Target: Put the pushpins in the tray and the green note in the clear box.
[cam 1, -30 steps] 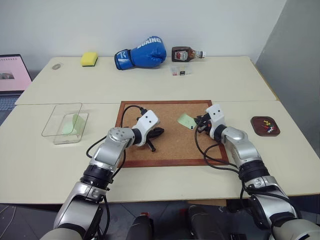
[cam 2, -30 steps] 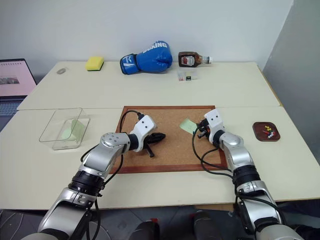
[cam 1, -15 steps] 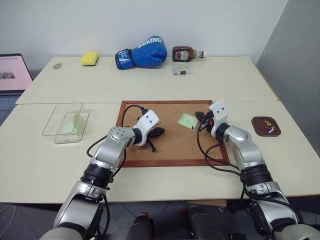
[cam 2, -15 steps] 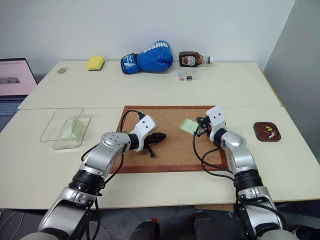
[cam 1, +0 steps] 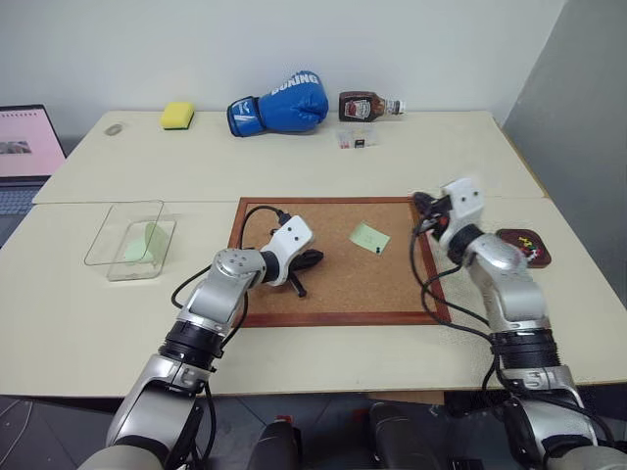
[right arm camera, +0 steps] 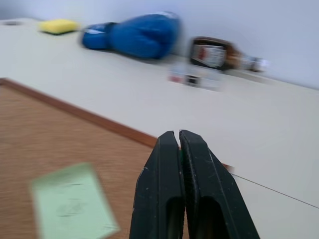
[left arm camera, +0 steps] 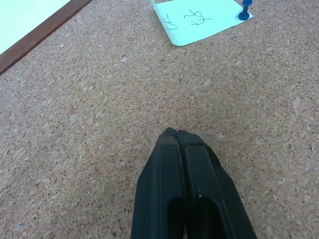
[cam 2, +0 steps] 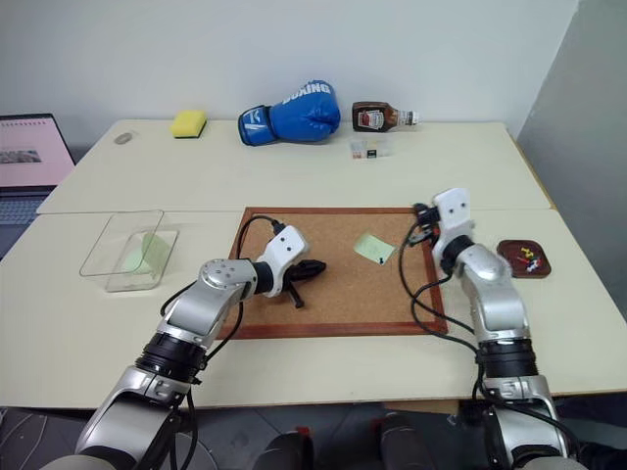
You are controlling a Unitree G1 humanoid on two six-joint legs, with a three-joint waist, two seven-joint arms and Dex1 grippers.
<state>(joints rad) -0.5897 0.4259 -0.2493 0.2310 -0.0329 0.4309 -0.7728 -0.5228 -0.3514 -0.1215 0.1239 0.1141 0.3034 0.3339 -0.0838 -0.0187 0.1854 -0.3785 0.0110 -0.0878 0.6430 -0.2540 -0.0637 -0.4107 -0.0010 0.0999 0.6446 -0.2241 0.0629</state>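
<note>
A pale-green square paper note [cam 1: 368, 236] lies flat near the middle of a wood-framed cork board [cam 1: 294, 304], held at its near right corner by one small blue pushpin [left arm camera: 245, 11]. The transparent rectangular plastic box [cam 1: 128, 241] sits well apart on the cream table [cam 1: 294, 162] to the robot's left, with a green sheet already inside. The small reddish-brown tray [cam 1: 524, 247], at the far right, holds several coloured pins. The left gripper [cam 1: 312, 258] hangs above the cork, fingers pressed together on nothing. The right gripper [cam 2: 423, 214] hangs above the board's right edge, fingers together; whether it carries a pin I cannot tell. The note is probably light, floppy and easily creased, best pinched by a free edge away from the pin.
</note>
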